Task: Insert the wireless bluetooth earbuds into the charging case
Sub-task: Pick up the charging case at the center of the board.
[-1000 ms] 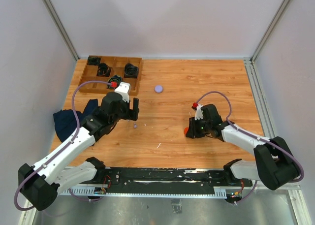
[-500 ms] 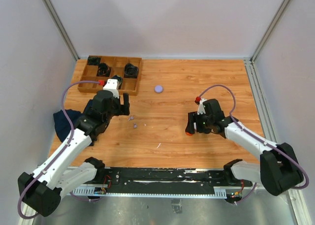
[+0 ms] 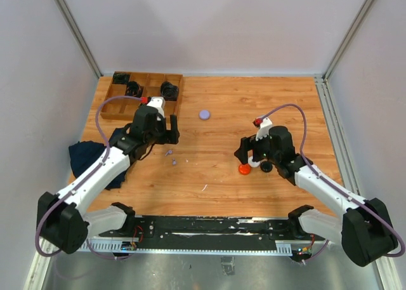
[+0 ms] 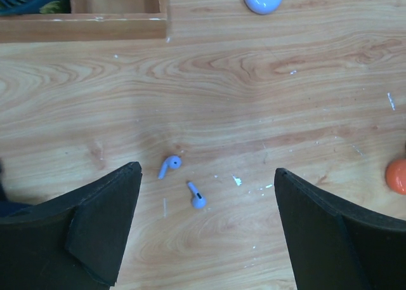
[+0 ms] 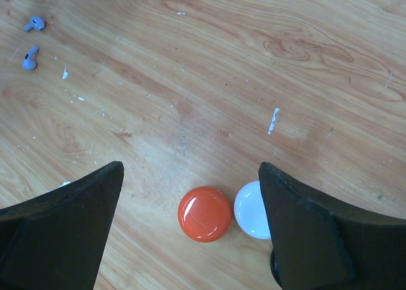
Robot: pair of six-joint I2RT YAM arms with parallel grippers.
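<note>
Two small purple earbuds lie apart on the wooden table, below and between the wide fingers of my open left gripper. From above, these earbuds sit just in front of the left gripper. A round orange charging case, lid closed, rests against a white case under my open right gripper. Nothing is held by either gripper. A closed purple case lies alone farther back.
A wooden compartment tray with coiled black cables stands at the back left. A dark blue cloth lies by the left arm. A black round case sits beside the white one, partly under the right finger.
My right gripper has opened and drawn back from the orange case, which stays on the table. The left gripper has shifted slightly back over the purple earbuds, staying open.
</note>
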